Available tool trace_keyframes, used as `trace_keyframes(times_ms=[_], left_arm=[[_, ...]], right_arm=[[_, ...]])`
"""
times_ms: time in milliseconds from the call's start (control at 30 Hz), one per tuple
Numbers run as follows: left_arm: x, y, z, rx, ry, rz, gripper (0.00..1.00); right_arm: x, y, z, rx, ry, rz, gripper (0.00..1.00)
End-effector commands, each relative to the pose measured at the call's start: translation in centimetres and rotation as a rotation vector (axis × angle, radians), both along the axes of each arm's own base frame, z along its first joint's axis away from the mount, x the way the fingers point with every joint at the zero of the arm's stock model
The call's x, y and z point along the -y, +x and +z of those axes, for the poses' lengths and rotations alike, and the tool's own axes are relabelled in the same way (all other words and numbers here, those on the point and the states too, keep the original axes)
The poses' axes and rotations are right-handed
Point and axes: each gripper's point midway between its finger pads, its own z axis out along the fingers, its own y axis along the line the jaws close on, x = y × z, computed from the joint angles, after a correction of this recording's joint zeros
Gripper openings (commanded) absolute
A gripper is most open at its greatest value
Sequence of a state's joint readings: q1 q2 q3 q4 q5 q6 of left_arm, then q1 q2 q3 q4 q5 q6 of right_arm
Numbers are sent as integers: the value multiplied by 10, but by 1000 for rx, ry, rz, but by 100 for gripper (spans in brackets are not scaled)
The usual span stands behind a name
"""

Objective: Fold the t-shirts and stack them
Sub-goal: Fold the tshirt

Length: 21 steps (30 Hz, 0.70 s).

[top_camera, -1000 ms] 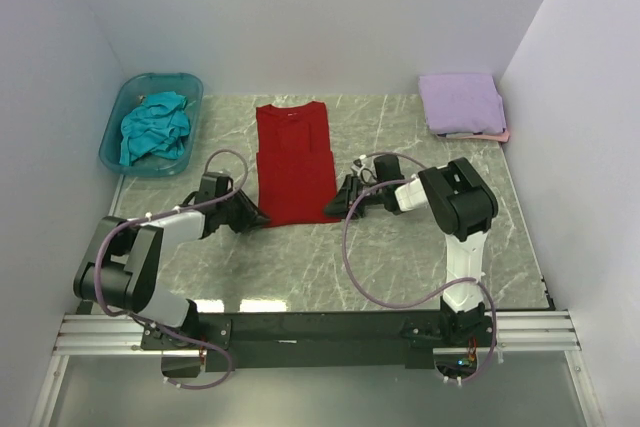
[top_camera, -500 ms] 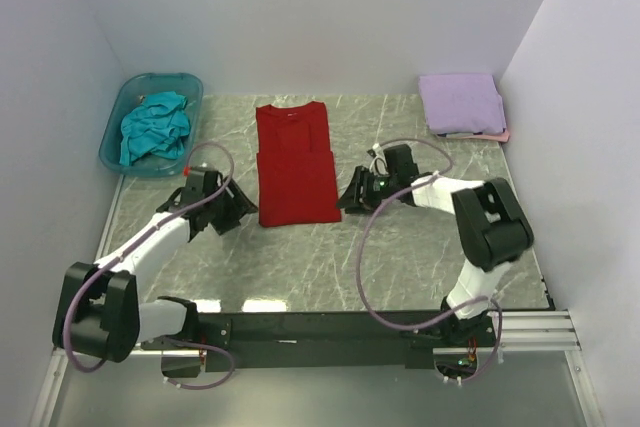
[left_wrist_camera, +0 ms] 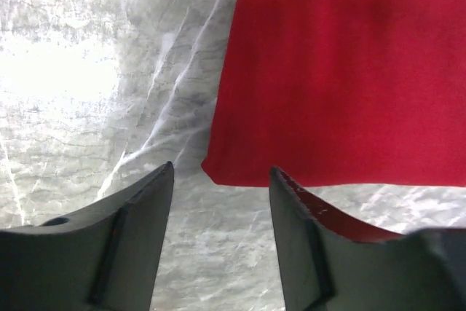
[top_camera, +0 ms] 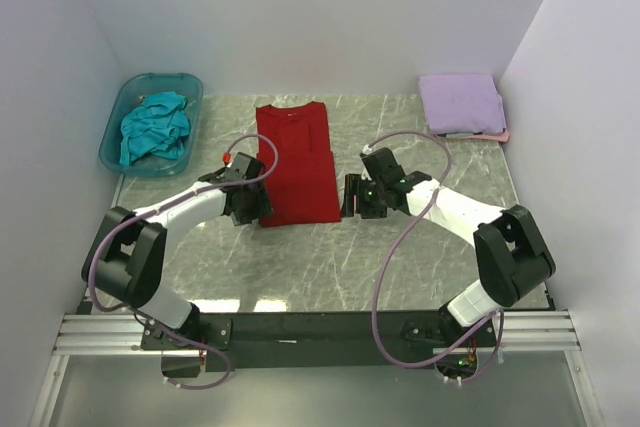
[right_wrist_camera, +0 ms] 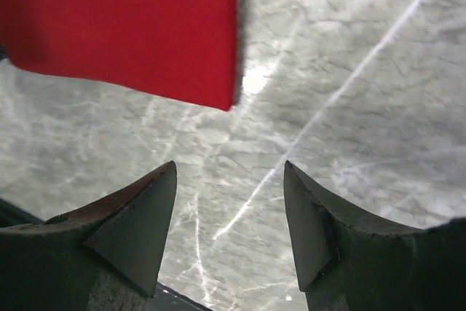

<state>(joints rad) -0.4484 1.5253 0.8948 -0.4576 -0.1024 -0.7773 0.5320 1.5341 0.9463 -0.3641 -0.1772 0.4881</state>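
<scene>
The deep red t-shirt [top_camera: 295, 162] lies flat on the marble table, folded into a long narrow strip, collar at the far end. My left gripper [top_camera: 257, 209] is open and empty just off the shirt's near left corner [left_wrist_camera: 218, 172]. My right gripper [top_camera: 347, 199] is open and empty just off its near right corner [right_wrist_camera: 226, 100]. A folded lavender t-shirt [top_camera: 461, 102] lies on a pale pink one [top_camera: 497, 134] at the far right. The teal t-shirt [top_camera: 155, 127] is crumpled in the tub.
The translucent blue-green plastic tub [top_camera: 123, 117] stands at the far left corner. White walls close in the table on the left, back and right. The black rail with both arm bases [top_camera: 320, 332] runs along the near edge.
Both grippers have turned beside the shirt and still sit at its two near corners. The shirt has not moved.
</scene>
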Motion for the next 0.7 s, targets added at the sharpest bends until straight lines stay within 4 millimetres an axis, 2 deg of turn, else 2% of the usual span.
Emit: trace_keyframes(times_ms=[0,300,567,667], left_arm=[[3,9,6,18,39,-22,58],[4,5,-21,-70,82,-32,49],[3,-3,-39,-153,111,-42,48],[4,-10,-44,-177,106,-51,39]], right_arm=[[3,15,15,64,-59,-32,67],[-9,22,8,61,-98,-22,67],[-23,25,-13,8,-159,-18,67],[-31,33,-12,9,-175,-29,67]])
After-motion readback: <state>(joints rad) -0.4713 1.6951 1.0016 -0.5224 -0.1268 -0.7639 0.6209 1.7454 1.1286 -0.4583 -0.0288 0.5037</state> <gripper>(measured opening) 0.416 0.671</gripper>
